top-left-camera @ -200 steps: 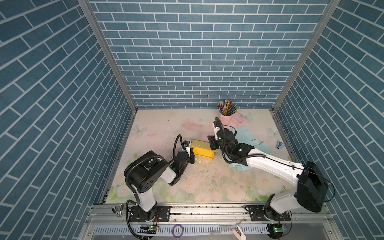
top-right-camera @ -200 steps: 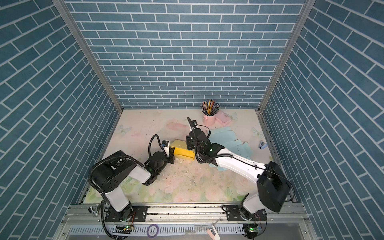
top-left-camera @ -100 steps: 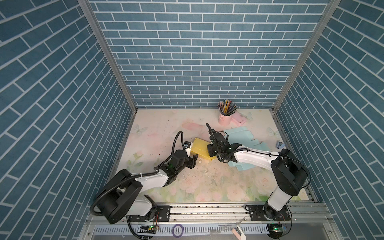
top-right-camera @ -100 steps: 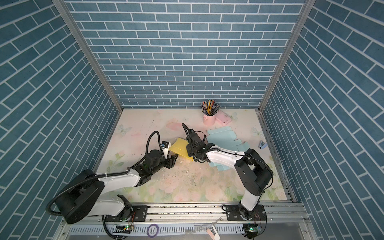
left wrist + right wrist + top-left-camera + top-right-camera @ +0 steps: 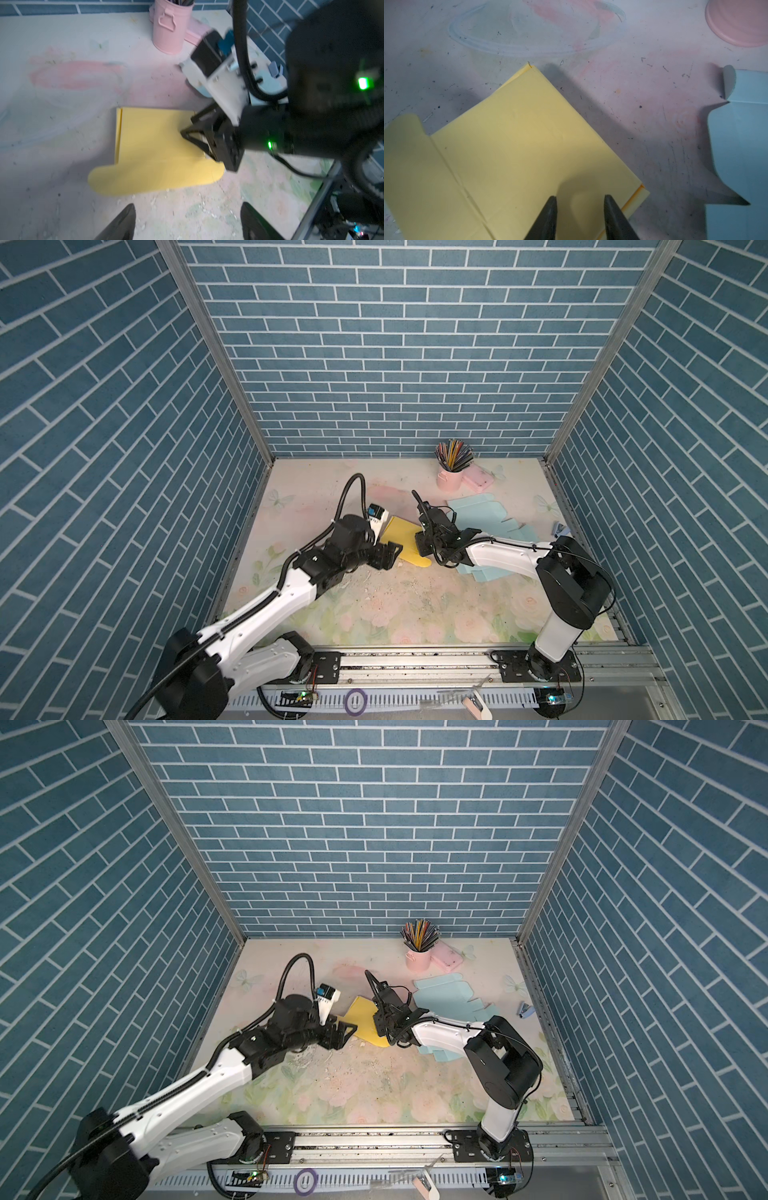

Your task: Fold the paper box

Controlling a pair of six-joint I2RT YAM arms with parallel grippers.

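Paper box (image 5: 405, 541), yellow and folded up with its lid down, sits on the tabletop (image 5: 374, 614) between the arms. The left gripper (image 5: 188, 205) has its fingers (image 5: 122, 222) spread and empty beside the rounded flap. The right gripper (image 5: 580, 197) holds its fingers apart over one edge. Late going, I'd judge: next, tuck in the rounded flap.

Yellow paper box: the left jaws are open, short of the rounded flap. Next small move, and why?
Probably ease the left gripper forward until its open jaws straddle the rounded flap. The yellow paper box stands folded up, its lid down, and the right gripper sits over its opposite side.
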